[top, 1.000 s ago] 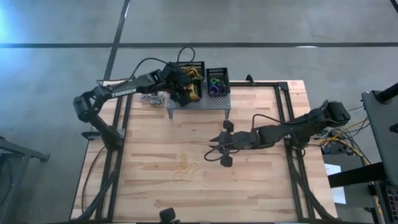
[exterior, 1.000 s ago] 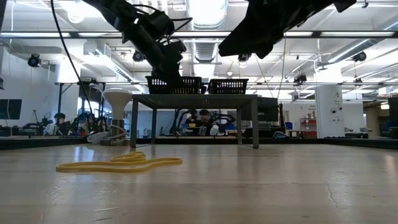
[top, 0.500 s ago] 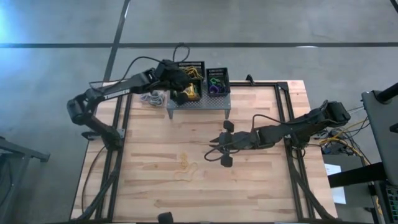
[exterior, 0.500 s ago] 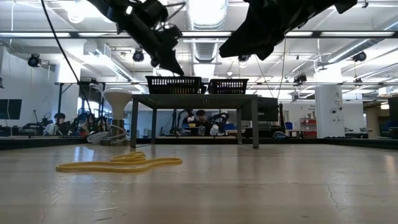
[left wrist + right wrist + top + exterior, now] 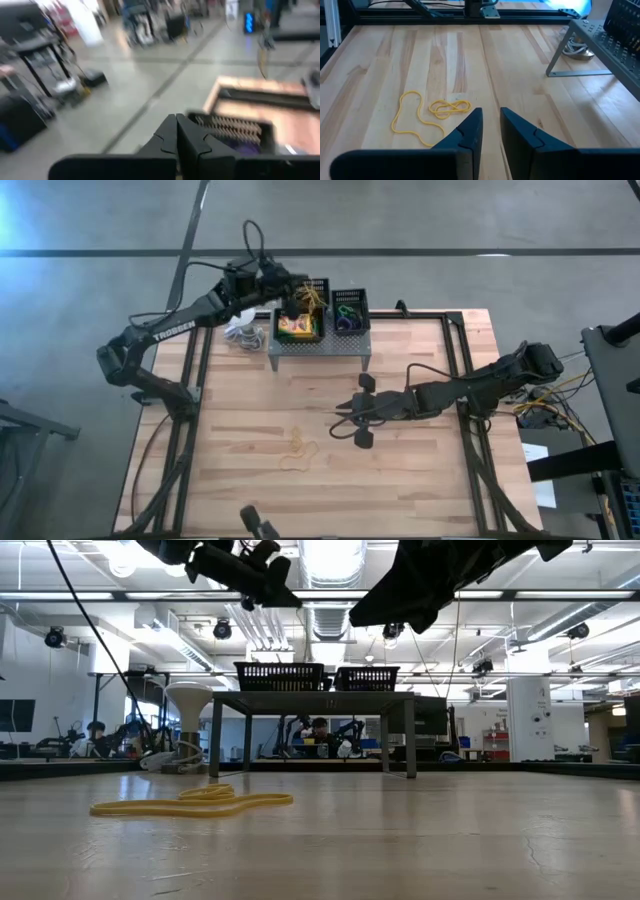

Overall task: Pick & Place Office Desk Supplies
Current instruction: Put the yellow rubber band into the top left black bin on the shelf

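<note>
Left gripper [image 5: 283, 288] fingers pressed shut above the mesh trays [image 5: 322, 308], right gripper [image 5: 487, 131] fingers narrowly parted, rubber bands [image 5: 431, 114] on bench [image 5: 420, 470] just ahead

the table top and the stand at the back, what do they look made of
The table top looks like pale unpainted wood: long planks with grain lines. The stand looks like grey metal sheet, matte, punched with rows of small holes, on thin angled legs.

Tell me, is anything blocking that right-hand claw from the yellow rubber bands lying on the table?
Nothing visible: only bare wooden table lies between the right gripper and the thin yellow rubber bands.
</note>
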